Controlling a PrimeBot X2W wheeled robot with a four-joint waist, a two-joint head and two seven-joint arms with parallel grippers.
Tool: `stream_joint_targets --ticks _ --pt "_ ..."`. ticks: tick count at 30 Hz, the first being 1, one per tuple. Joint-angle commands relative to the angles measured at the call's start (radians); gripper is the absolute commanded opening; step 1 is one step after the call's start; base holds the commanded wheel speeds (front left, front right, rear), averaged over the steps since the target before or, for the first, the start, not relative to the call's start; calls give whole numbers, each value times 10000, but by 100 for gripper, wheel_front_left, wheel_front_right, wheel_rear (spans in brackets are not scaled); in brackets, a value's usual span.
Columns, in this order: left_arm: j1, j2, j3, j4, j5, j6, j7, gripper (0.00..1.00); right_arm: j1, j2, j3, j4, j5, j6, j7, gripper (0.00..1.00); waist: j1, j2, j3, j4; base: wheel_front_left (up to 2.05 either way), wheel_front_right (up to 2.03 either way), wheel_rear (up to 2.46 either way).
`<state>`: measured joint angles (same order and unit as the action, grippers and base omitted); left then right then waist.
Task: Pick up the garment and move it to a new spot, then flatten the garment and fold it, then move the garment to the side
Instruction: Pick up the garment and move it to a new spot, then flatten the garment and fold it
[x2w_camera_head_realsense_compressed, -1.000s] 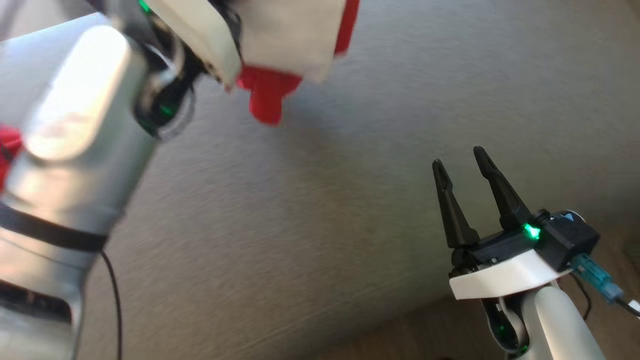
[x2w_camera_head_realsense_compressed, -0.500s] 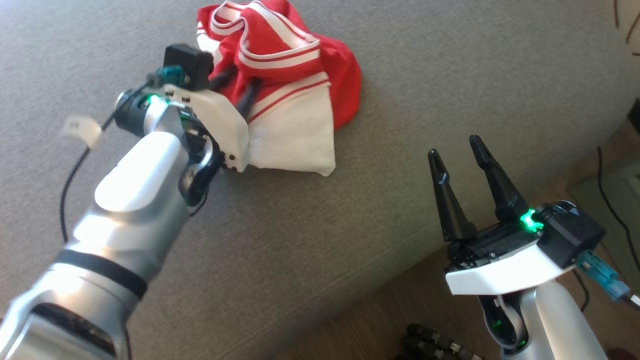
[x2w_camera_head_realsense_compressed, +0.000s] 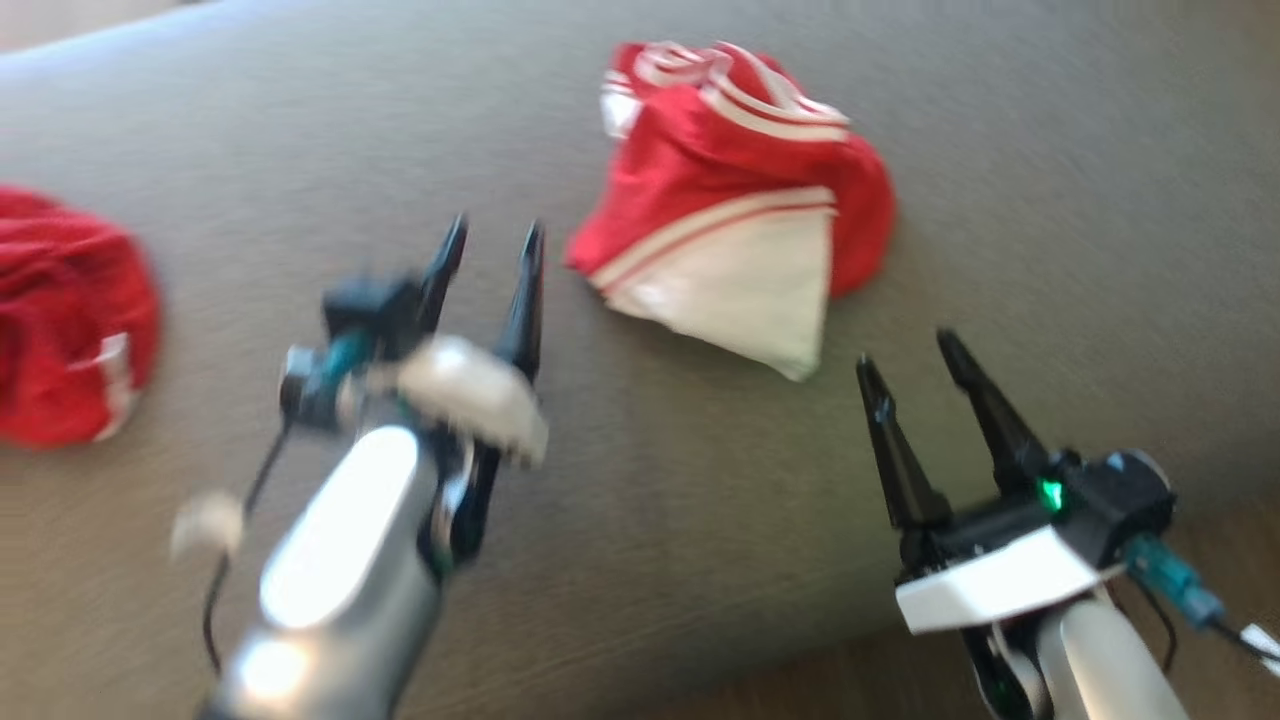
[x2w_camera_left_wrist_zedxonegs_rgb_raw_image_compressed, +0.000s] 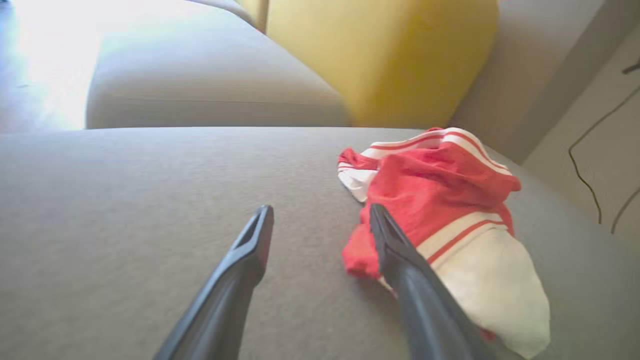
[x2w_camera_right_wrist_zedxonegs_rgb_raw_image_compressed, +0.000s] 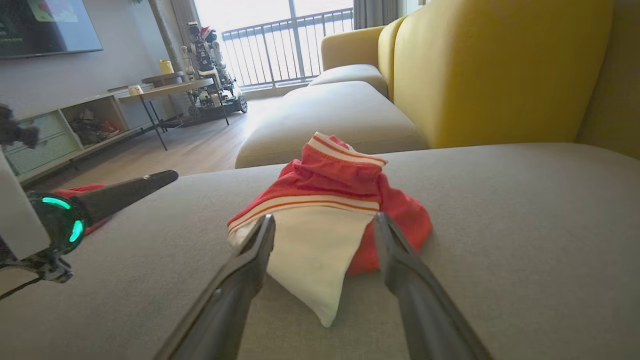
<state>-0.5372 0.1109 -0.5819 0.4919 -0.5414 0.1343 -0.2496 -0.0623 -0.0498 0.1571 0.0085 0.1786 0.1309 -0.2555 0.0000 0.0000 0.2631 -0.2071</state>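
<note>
the right tool (x2w_camera_right_wrist_zedxonegs_rgb_raw_image_compressed: 324, 219), spread wide, points at the crumpled red-and-white garment (x2w_camera_right_wrist_zedxonegs_rgb_raw_image_compressed: 340, 175) lying on the grey sofa seat (x2w_camera_right_wrist_zedxonegs_rgb_raw_image_compressed: 525, 225).

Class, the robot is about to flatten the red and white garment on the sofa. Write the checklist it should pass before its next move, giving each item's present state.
1. Garment lying free on the sofa seat: ok.
2. Left gripper, jaws open and empty: ok.
3. Right gripper, jaws open and empty: ok.
4. Garment already flat: not ok, it sits crumpled in a heap.
5. Other red cloth apart from the garment: ok.
6. Head view sharp enough to aim: not ok, blurred.
</note>
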Motion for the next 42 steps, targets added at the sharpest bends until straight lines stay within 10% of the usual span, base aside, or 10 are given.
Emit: stream_joint_targets --ticks 1,8,17,42 --pt "-288 81 246 -171 26 0 -118 100 27 -5 177 -294 -37 -2 -63 100 0 0 -847 977 0 0 0" --pt "3205 -192 2236 -3178 1921 522 -120 100 689 -5 -349 78 -226 -2 -63 100 0 0 -1965 2490 0 0 0" --pt "5880 -525 3395 -5164 3113 -22 -121 100 1605 -5 -851 186 -374 -2 -63 100 0 0 -2909 2981 0 0 0" --pt "7372 -606 3927 -5557 3713 -314 -122 100 2429 -5 -1053 -125 -470 -2 -63 100 0 0 -3519 2739 0 0 0"
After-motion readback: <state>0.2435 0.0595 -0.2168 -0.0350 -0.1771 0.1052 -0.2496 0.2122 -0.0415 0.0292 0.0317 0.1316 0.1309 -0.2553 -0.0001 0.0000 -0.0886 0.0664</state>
